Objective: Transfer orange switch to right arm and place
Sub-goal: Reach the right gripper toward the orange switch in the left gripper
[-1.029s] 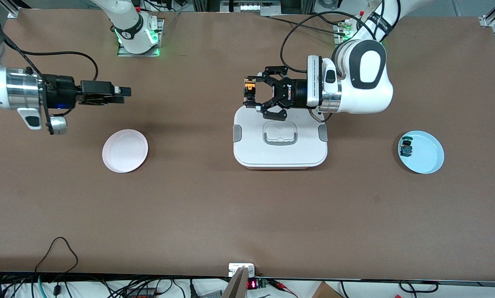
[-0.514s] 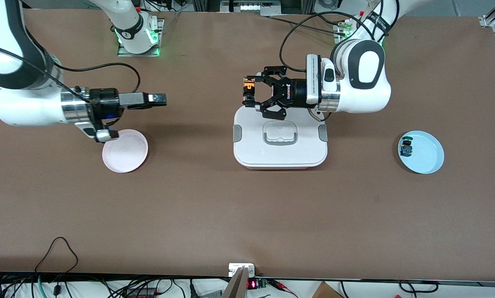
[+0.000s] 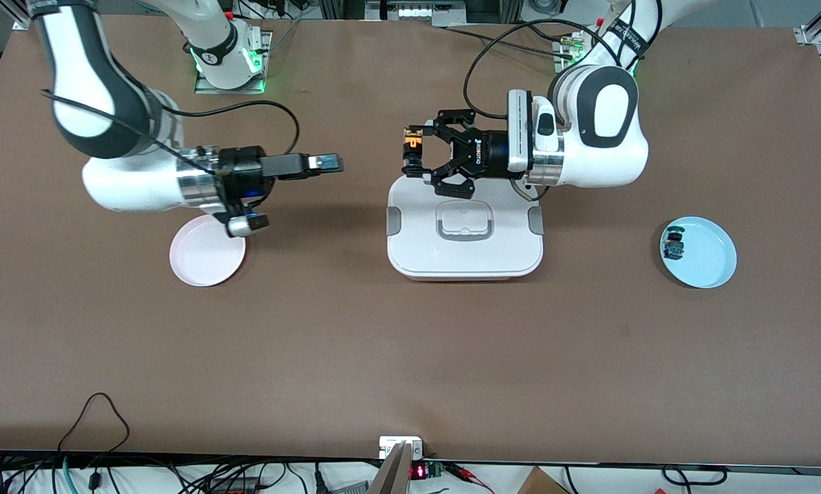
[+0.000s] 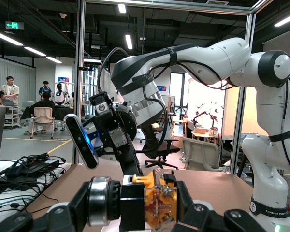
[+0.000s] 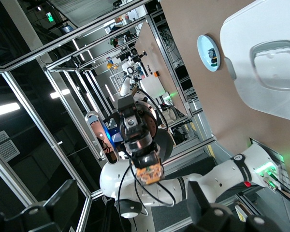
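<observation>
The orange switch (image 3: 414, 146) is up in the air, clamped in my left gripper (image 3: 419, 155), which is shut on it over the edge of the white lidded container (image 3: 464, 261) nearest the robots' bases. In the left wrist view the orange switch (image 4: 159, 203) fills the gap between the claw fingers (image 4: 183, 200). My right gripper (image 3: 329, 163) hangs open and empty over bare table, a short way off and pointing at the switch. The right wrist view shows the orange switch (image 5: 149, 175) straight ahead, between its spread fingers (image 5: 63, 198).
A pink plate (image 3: 201, 264) lies on the table under the right arm's wrist. A light blue plate (image 3: 709, 257) holding a blue-green switch (image 3: 673, 245) sits toward the left arm's end. Cables run along the table's edge nearest the front camera.
The right arm has swung in from the table's end toward the left gripper, its open gripper now much closer to the switch. The left arm has barely moved.
</observation>
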Motion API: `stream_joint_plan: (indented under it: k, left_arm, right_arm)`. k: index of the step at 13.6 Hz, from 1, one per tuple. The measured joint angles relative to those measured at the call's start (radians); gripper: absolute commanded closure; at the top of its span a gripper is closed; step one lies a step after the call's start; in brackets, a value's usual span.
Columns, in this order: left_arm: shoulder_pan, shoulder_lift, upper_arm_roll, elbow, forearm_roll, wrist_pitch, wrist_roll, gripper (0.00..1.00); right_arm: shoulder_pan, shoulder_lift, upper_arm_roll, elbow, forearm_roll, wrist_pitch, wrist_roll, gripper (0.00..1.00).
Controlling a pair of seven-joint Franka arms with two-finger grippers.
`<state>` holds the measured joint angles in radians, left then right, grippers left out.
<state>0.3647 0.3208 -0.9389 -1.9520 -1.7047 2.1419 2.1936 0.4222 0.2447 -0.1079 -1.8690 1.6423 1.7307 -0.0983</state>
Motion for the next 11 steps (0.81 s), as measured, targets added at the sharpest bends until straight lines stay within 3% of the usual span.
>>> stream_joint_plan:
  k: [7, 11]
  left_arm:
    - [0.000, 0.000, 0.000, 0.000, 0.000, 0.000, 0.001, 1.00]
    - [0.000, 0.000, 0.000, 0.000, 0.000, 0.000, 0.002, 1.00]
  right_arm:
    - [0.166, 0.033, 0.001, 0.004, 0.168, 0.194, -0.092, 0.00]
    - [0.171, 0.033, 0.000, 0.014, 0.183, 0.209, -0.097, 0.00]
